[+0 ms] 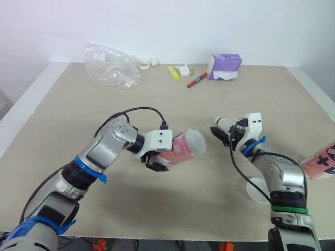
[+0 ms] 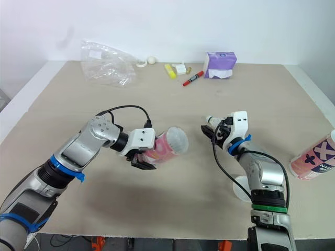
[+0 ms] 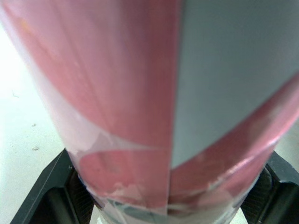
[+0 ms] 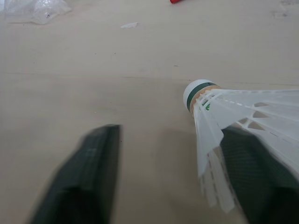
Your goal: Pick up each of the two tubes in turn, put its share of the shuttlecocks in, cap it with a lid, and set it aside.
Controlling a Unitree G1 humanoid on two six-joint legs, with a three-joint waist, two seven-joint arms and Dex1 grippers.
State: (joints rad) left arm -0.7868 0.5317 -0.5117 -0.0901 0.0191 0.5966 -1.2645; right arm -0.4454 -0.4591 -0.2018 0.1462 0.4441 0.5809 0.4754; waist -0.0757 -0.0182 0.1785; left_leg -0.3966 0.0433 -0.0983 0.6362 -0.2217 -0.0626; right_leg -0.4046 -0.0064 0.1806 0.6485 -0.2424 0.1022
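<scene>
- A big tan table (image 1: 172, 209) stands against a plain white wall (image 1: 183, 26)
- The left gripper (image 1: 158, 161) is closed tight around the pink tube (image 1: 183, 147), near its shut end
- The pink tube is held up off the table and lies on its side, so its open mouth looks across at the other arm; I think this makes it easy to push something straight in
- Just past the tube's open mouth, a little apart from it, is the right gripper (image 1: 227, 135), with its two fingers spread wide
- A white shuttlecock (image 4: 243, 112) rests against one finger (image 4: 261, 182), and its round cork tip points toward the pink tube, so the tip can go in first
- I cannot tell how firmly the shuttlecock sits there, so it might slip off
- A white lid (image 1: 256, 189) lies flat on the table nearer the robot than the tube's mouth, ready for capping
- The other tube (image 1: 322, 162) stands far past the tube's mouth, at the table edge, already set aside
- Well beyond the pink tube, by the wall, sit a clear plastic bag (image 1: 111, 65), a red marker (image 1: 197, 79) and a purple tissue pack (image 1: 225, 66), out of the way
</scene>
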